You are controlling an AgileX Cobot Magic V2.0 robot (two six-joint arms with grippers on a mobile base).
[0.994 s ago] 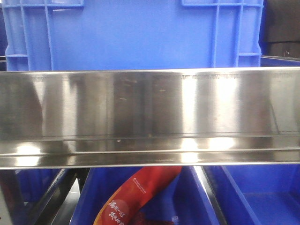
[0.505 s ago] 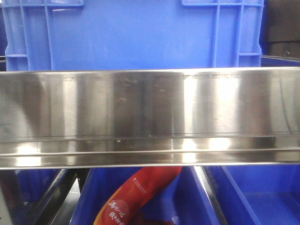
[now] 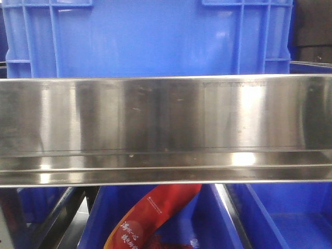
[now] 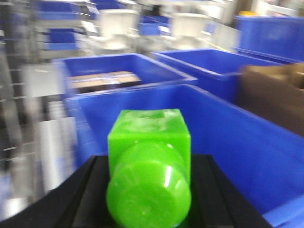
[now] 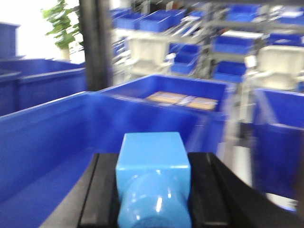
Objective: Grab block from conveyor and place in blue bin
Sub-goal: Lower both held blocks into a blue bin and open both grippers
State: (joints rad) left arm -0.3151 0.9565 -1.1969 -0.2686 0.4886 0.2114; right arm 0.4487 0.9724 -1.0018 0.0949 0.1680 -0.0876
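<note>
Green block point(image 4: 148, 142) left — blue block point(image 5: 153, 156) right

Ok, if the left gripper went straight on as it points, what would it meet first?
Probably the inner wall of the blue bin ahead, the held green block touching first; depth is blurry.
</note>
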